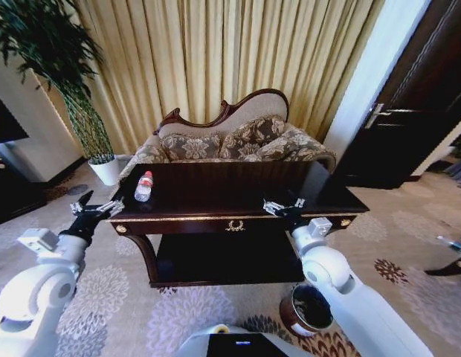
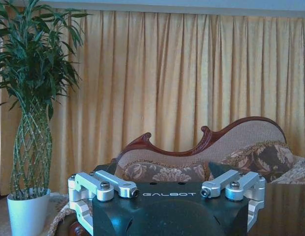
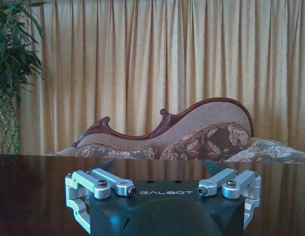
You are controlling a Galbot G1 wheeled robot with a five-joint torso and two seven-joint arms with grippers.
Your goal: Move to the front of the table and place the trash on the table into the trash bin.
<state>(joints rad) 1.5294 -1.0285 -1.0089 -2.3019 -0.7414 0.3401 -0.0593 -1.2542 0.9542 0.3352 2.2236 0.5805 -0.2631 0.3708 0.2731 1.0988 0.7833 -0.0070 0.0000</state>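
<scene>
The dark glossy table (image 1: 216,195) with gold trim and a front emblem stands directly ahead. A small clear bottle (image 1: 143,186) with a red cap and label, the trash, lies on its side near the table's left end. My left gripper (image 1: 97,210) hovers open at the table's left front corner, just short of the bottle and a little to its left. My right gripper (image 1: 284,207) is open over the table's front edge, right of centre. The round dark-brown trash bin (image 1: 308,309) sits on the carpet below my right arm, partly hidden by it.
An ornate sofa (image 1: 230,141) stands right behind the table, before gold curtains. A tall potted plant (image 1: 89,126) is at the back left, a black cabinet (image 1: 11,190) at the far left and a dark door (image 1: 409,111) at the right. Patterned carpet surrounds the table.
</scene>
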